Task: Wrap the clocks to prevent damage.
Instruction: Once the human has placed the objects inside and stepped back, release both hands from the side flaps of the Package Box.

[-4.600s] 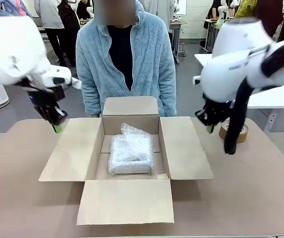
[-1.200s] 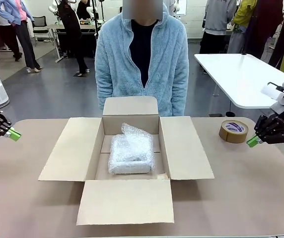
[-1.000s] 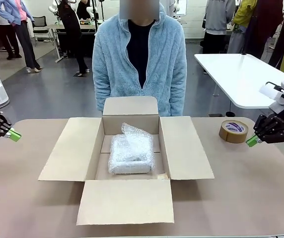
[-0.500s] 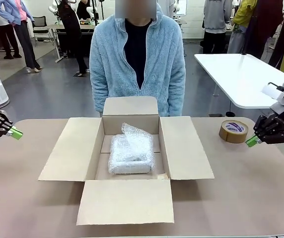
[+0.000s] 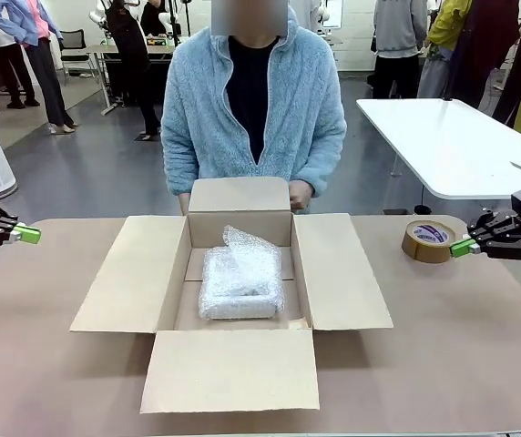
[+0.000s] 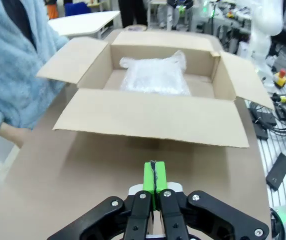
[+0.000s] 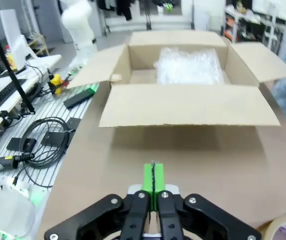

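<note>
The clocks show as one lumpy bundle in whitish bubble wrap (image 5: pixel 240 284) lying inside the open cardboard box (image 5: pixel 133 273) at mid table; the same bundle (image 6: pixel 155 76) (image 7: pixel 189 66) appears in both wrist views. My left gripper (image 5: pixel 29 235) hovers at the table's far left edge, shut and empty, well clear of the box. My right gripper (image 5: pixel 462 247) is at the far right, shut and empty, just beside the brown tape roll (image 5: pixel 429 240). In the wrist views the green pads (image 6: pixel 154 176) (image 7: pixel 153 178) press together with nothing between them.
A person in a light blue fleece stands behind the box, a hand (image 5: pixel 300 193) resting by its rear flap. All flaps of the box (image 6: pixel 153 117) (image 7: pixel 188 105) are folded outward. A white table (image 5: pixel 443 137) stands beyond on the right. Cables and tools lie beside the table (image 7: pixel 38 140).
Both grippers turned from tilted to level at the table's edges. The person shifted slightly and brought a hand to the box's rear flap.
</note>
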Action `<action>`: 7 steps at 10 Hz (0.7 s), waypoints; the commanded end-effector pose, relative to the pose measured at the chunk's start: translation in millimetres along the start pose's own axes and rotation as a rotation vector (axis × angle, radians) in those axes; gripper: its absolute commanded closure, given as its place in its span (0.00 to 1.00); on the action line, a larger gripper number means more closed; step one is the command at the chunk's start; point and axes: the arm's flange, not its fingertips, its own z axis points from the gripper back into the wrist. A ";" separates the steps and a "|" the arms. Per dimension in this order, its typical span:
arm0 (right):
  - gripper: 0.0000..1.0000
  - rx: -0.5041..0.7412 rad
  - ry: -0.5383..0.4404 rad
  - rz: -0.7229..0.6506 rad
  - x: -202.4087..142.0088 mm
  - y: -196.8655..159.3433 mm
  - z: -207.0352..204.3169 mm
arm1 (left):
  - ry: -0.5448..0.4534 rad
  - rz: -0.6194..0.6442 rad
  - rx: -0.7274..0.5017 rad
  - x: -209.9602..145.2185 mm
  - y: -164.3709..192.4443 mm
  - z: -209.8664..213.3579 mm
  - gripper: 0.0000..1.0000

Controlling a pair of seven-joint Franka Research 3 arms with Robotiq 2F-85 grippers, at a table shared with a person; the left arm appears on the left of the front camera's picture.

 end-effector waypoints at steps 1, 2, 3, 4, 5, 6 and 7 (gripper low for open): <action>0.99 0.046 -0.064 0.056 -5.3 -11.7 3.8 | -0.028 -0.018 -0.043 -0.5 9.3 1.3 1.00; 0.99 0.053 -0.065 0.066 -5.3 -11.7 2.6 | -0.040 -0.013 -0.059 -1.9 10.8 1.3 1.00; 0.99 0.045 -0.061 0.051 -5.2 -13.1 0.9 | -0.047 -0.013 -0.064 -1.2 12.2 0.7 1.00; 0.99 0.021 -0.039 0.038 -5.1 -13.4 -0.6 | -0.039 -0.024 -0.078 -2.4 11.7 -0.3 1.00; 0.99 0.050 -0.050 0.040 -5.8 -9.5 -1.7 | -0.031 0.008 -0.057 -0.9 6.1 -3.0 1.00; 0.99 0.050 -0.050 0.040 -5.8 -9.5 -1.7 | -0.031 0.008 -0.057 -0.9 6.1 -3.0 1.00; 0.99 0.050 -0.050 0.040 -5.8 -9.5 -1.7 | -0.031 0.008 -0.057 -0.9 6.1 -3.0 1.00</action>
